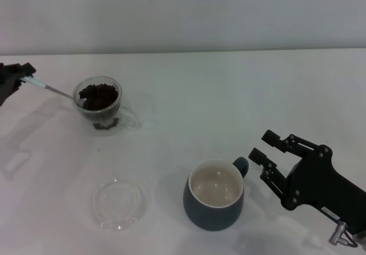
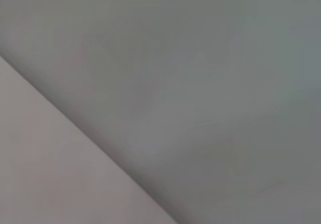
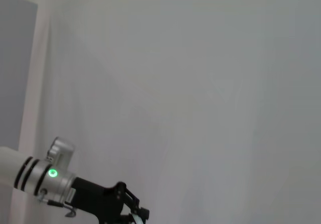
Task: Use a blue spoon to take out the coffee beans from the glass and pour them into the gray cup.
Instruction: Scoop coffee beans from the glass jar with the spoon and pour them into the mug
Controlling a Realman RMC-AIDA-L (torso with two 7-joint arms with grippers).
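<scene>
The glass (image 1: 100, 113) stands at the back left, filled with dark coffee beans (image 1: 100, 96); a few beans (image 1: 107, 126) lie at its base. My left gripper (image 1: 22, 76) at the far left edge is shut on the pale handle of the blue spoon (image 1: 43, 86). The spoon slants across to the glass, its bowl end at the glass's left rim among the beans. The gray cup (image 1: 213, 212) stands at the front centre, its cream inside empty and its handle toward my right gripper (image 1: 258, 144). That gripper is open and empty, just right of the cup's handle.
A flat clear glass saucer (image 1: 119, 203) lies on the white table (image 1: 189, 106) left of the gray cup. A grey wall runs behind the table. The right wrist view shows the left arm (image 3: 60, 181) far off; the left wrist view shows only bare surfaces.
</scene>
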